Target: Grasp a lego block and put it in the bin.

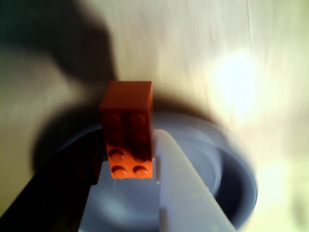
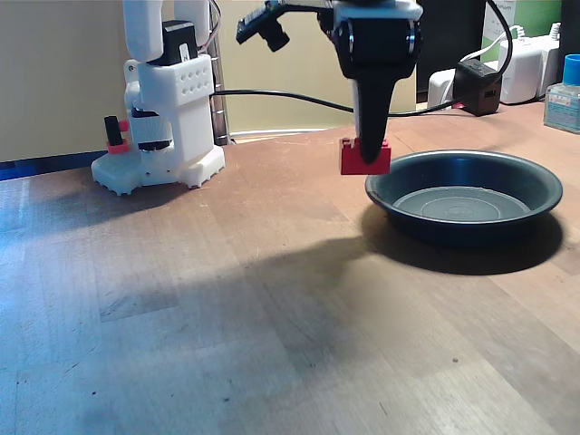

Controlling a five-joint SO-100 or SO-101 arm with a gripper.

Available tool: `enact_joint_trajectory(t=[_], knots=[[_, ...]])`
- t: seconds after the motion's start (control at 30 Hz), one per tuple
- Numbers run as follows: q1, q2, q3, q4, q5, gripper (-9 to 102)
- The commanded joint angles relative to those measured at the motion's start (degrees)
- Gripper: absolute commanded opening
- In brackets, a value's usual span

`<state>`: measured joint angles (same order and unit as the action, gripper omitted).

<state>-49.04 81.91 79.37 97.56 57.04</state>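
My claw (image 2: 367, 149) pinches the lego block (image 2: 364, 158) between its two fingers, and I hold the red brick in the air above the wooden table (image 2: 227, 299), just left of the bin (image 2: 464, 196) in the fixed view. In the wrist view the lego block (image 1: 128, 128) shows its studs, with the bin (image 1: 227, 164) beneath; that picture is blurred, so the brick may overlap the near rim.
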Motion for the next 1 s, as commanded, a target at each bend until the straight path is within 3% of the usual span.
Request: enact_joint_trajectory(t=[0.0,0.4,0.8,0.97], knots=[[-2.90,1.93,-3.60,-0.26,4.57,-1],[-7.03,-5.62,-6.06,-14.85,17.84,-1],[-6.94,-12.30,-8.00,-14.94,17.23,0],[-6.94,-12.30,-8.00,-14.85,17.23,10]])
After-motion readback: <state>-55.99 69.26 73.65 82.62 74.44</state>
